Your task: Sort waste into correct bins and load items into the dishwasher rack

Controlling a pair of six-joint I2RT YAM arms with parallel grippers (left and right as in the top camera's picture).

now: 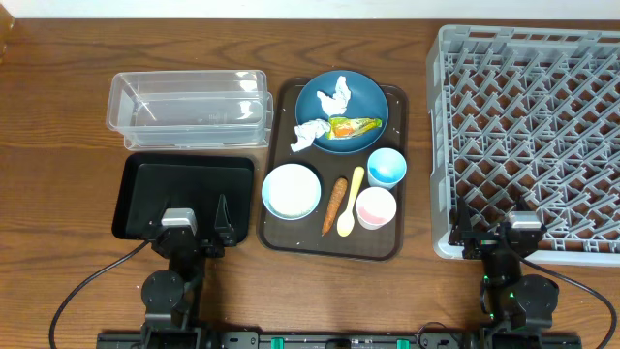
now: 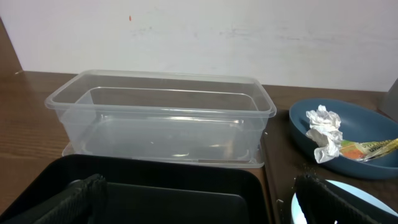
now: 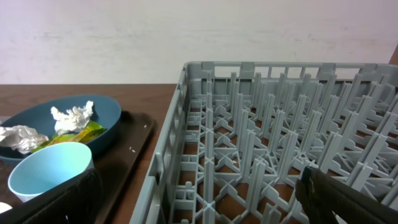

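On the brown serving tray (image 1: 383, 242) a dark blue plate (image 1: 368, 97) holds crumpled white tissue (image 1: 334, 94) and a yellow-orange wrapper (image 1: 354, 126). In front of it are a white bowl (image 1: 291, 190), an orange carrot stick (image 1: 334, 206), a yellow spoon (image 1: 351, 199), a light blue cup (image 1: 387, 167) and a pink cup (image 1: 376, 206). I cannot make out loose rice. My left gripper (image 1: 190, 215) is open and empty over the near edge of the black tray (image 1: 184, 184). My right gripper (image 1: 496, 221) is open and empty at the near left corner of the grey rack (image 1: 438, 145).
The clear tub (image 1: 184, 111) stands empty behind the black tray, as the left wrist view (image 2: 161, 118) also shows. The rack's pegs (image 3: 267, 124) rise right in front of my right gripper (image 3: 202, 199), with the light blue cup (image 3: 43, 168) to its left.
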